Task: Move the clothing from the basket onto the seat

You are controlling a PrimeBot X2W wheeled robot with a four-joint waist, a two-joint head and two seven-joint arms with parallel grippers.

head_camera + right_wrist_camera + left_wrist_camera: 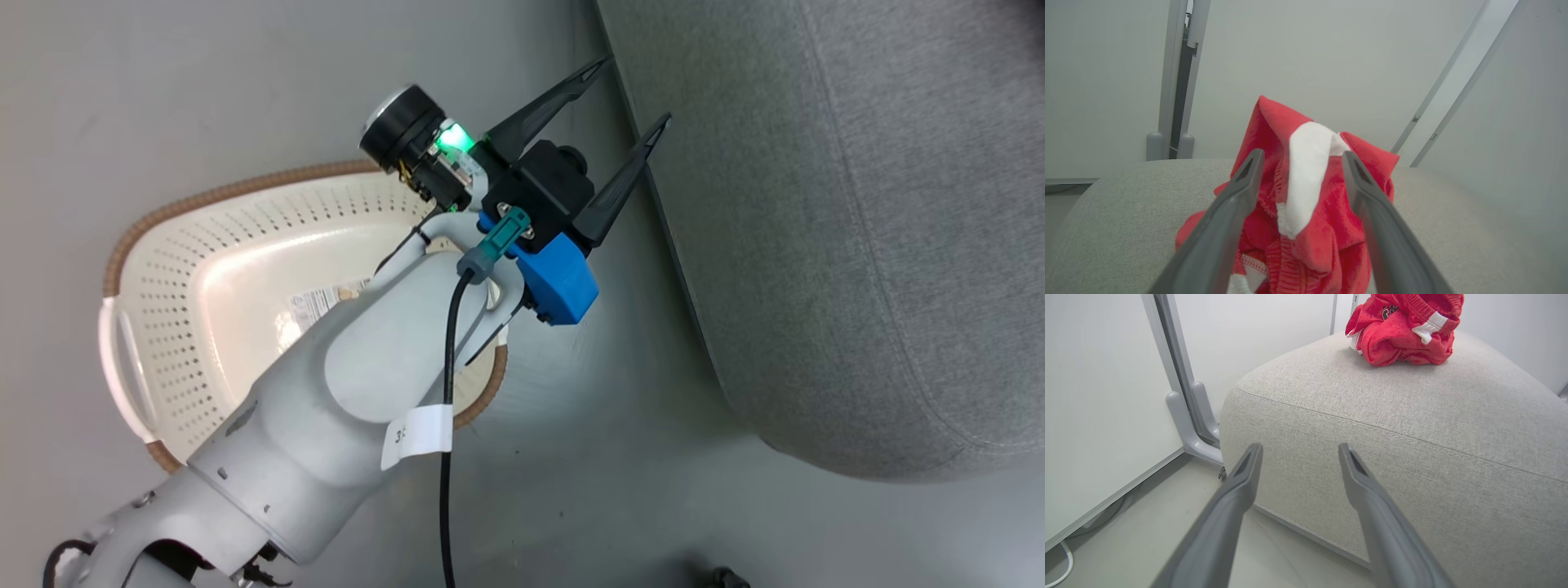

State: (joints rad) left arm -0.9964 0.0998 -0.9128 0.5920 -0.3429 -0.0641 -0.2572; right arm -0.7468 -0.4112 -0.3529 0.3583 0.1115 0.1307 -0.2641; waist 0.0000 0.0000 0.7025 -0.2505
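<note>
Red, white-trimmed fabric clothing [1396, 343] sits heaped on the big grey upholstered seat [1392, 416]. Cream perforated plastic basket [245, 184] looks empty; the arm hides part. Right claw [1302, 154] spread wide astride the fabric, gripping nothing. Left claw [637, 90] spread wide, empty. Likely done.

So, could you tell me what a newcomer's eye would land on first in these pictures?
The bright red clothing heaped on the grey seat stands out, a white-striped fold rising between the fingers of the open right gripper. Next comes the cream basket on the floor beside the seat, the left gripper open near the seat's edge.
</note>
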